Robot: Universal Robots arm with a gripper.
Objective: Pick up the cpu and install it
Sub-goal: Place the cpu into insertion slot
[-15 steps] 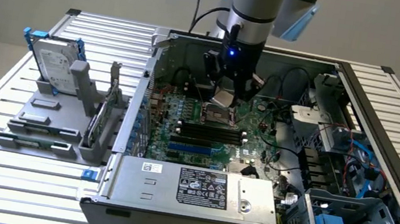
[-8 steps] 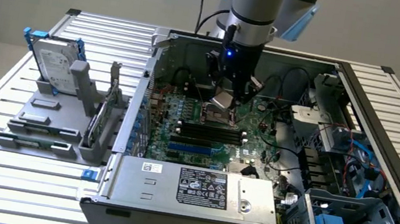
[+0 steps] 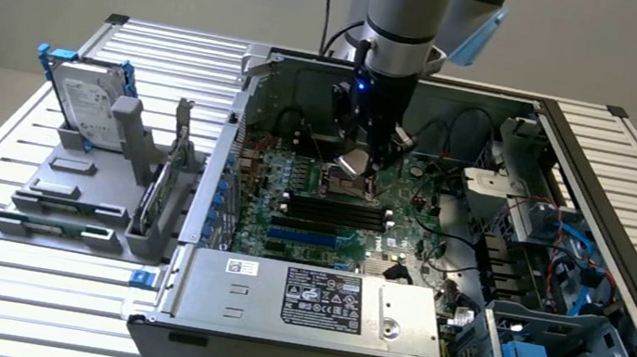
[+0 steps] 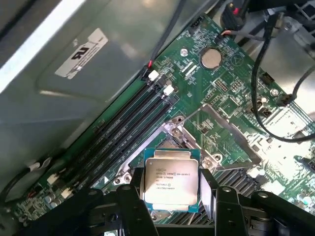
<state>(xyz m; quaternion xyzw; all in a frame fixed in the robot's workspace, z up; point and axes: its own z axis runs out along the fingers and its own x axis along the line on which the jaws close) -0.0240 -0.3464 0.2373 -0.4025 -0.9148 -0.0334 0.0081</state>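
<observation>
The cpu (image 4: 170, 180), a flat square chip with a silver-grey printed top and green edge, sits clamped between my two black fingers (image 4: 134, 200). My gripper (image 4: 172, 196) is shut on it. It hangs a little above the motherboard, over the dark metal-framed socket (image 4: 183, 132), whose load plate (image 4: 224, 133) stands swung open. In the exterior view my gripper (image 3: 367, 153) reaches down inside the open computer case, with the cpu (image 3: 353, 162) tilted at its tip just above the socket (image 3: 340, 183).
Black memory slots (image 4: 129, 123) run beside the socket. Loose black cables (image 4: 268, 98) cross the board. The power supply (image 3: 315, 298) fills the case's near side, and drive cages (image 3: 545, 346) stand at the exterior view's right. A hard drive (image 3: 90, 98) stands in a grey holder outside the case.
</observation>
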